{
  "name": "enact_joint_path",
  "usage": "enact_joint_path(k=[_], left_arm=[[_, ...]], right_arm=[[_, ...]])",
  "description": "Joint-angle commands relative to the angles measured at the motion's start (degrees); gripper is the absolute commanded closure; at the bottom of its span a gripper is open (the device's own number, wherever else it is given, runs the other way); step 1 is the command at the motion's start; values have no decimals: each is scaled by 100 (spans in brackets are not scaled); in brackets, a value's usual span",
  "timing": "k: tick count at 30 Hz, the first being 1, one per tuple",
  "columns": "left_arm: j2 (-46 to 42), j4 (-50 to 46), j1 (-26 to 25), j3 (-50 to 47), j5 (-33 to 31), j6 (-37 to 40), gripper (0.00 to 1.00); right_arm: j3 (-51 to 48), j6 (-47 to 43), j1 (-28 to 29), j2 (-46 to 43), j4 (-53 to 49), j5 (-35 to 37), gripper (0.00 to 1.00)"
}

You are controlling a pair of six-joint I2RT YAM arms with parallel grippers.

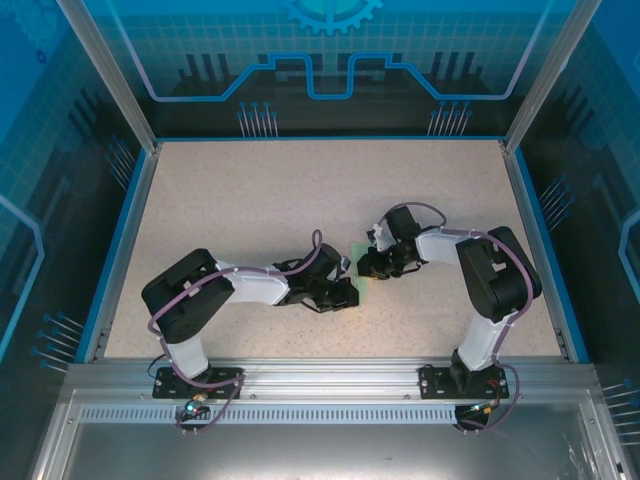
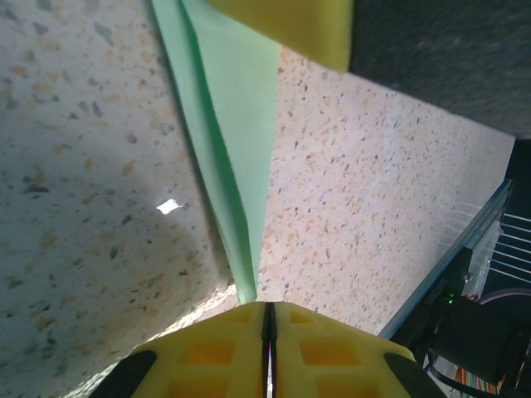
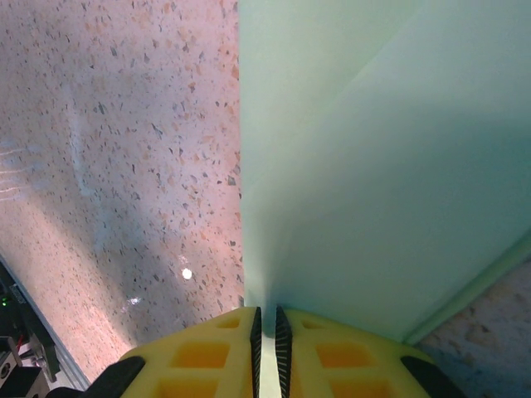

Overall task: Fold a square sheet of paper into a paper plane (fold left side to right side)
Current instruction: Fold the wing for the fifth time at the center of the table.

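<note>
Top external view: shows both arms bent inward over the speckled table (image 1: 300, 190), with the left gripper (image 1: 340, 292) and right gripper (image 1: 368, 265) close together near the table's middle. Shows slivers of pale green paper (image 1: 358, 251) between and just beside the two grippers, mostly covered by them.

Left wrist view: looks along the paper (image 2: 236, 124), a long narrow wedge with a raised crease, lying on the table (image 2: 99, 166) and tapering to a point right at the left gripper (image 2: 268, 311). Shows the yellow fingers (image 2: 207, 348) pressed together with only a dark seam between them; cannot tell whether the point is pinched or merely touches the fingertips. Shows a yellow finger of the right gripper (image 2: 290, 25) over the wide far end of the paper. Catches a metal rail (image 2: 465, 265) at the table's edge on the right.

Right wrist view: shows the right gripper (image 3: 265, 313) closed to a thin slot between its fingers (image 3: 199, 356), with the paper (image 3: 357, 166) running into that slot but not clamped there. Shows the paper in overlapping layers, its straight edge against bare table (image 3: 124, 124).
</note>
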Motion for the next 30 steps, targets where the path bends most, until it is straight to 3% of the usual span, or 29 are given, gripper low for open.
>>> enact_joint_path(k=[1, 8, 30], left_arm=[[83, 55, -64, 243, 186, 37, 88], [451, -213, -156, 631, 184, 203, 82], [482, -653, -157, 302, -276, 216, 82]], right_arm=[[-49, -92, 136, 317, -224, 566, 83], [-50, -95, 142, 334, -250, 585, 83], [-49, -209, 143, 306, -473, 725, 83]])
